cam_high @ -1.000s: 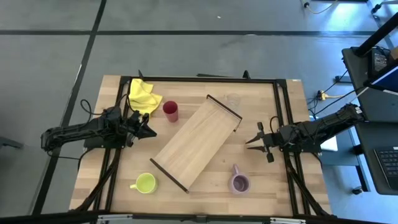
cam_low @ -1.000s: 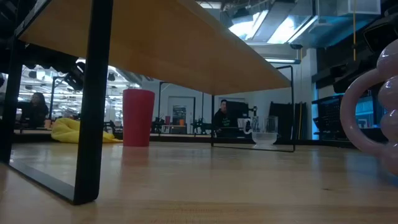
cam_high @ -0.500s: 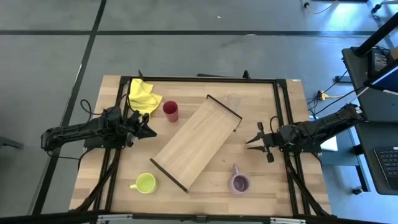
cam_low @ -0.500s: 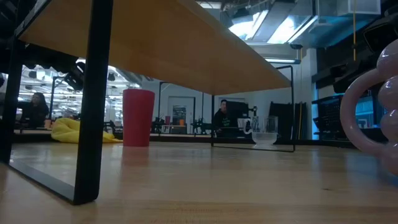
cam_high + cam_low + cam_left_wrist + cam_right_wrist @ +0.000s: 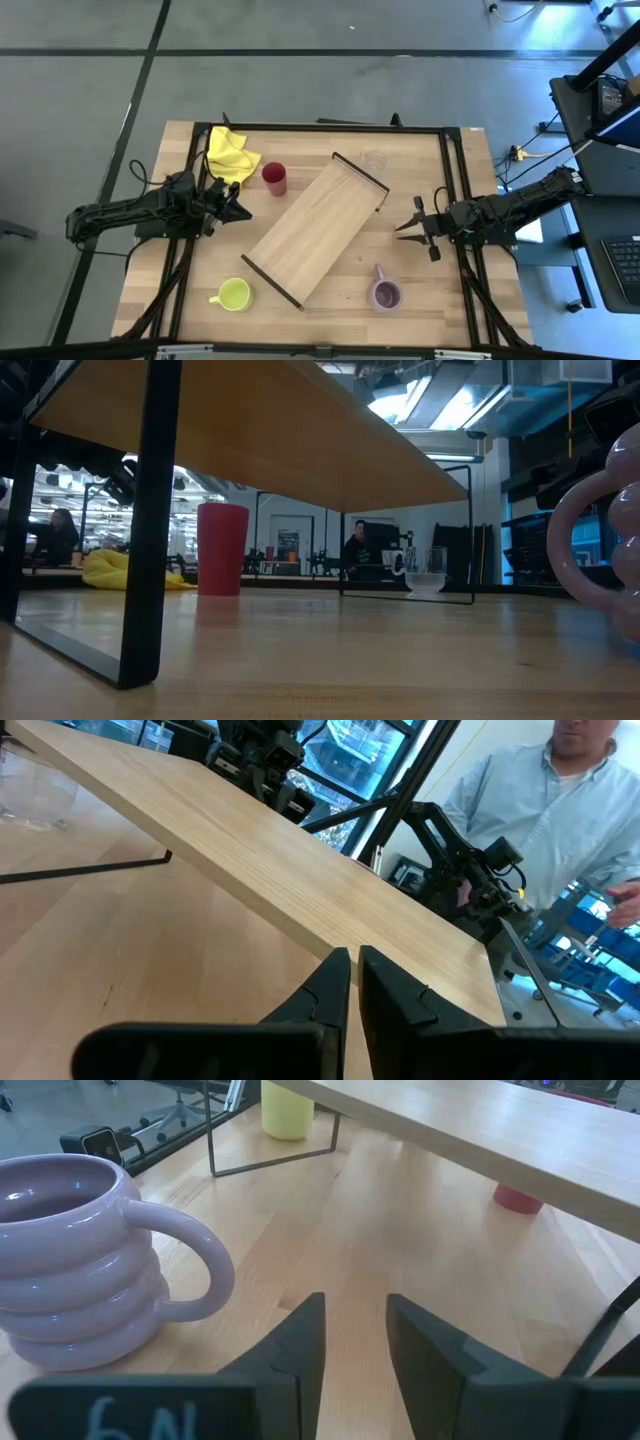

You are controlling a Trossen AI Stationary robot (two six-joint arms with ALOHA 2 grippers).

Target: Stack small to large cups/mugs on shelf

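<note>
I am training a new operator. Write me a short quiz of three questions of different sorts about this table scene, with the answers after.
1. True or false: one cup already stands on the shelf.
2. Which cup stands next to the yellow cloth?
A. the lime-yellow mug
B. the dark red tumbler
C. the lilac mug
3. Fill in: the right gripper holds ____.

Key
1. False: the shelf top is bare and all four cups stand on the table.
2. B.
3. Nothing: its fingers are apart, with empty space between them, and the lilac mug stands free nearby.
</note>
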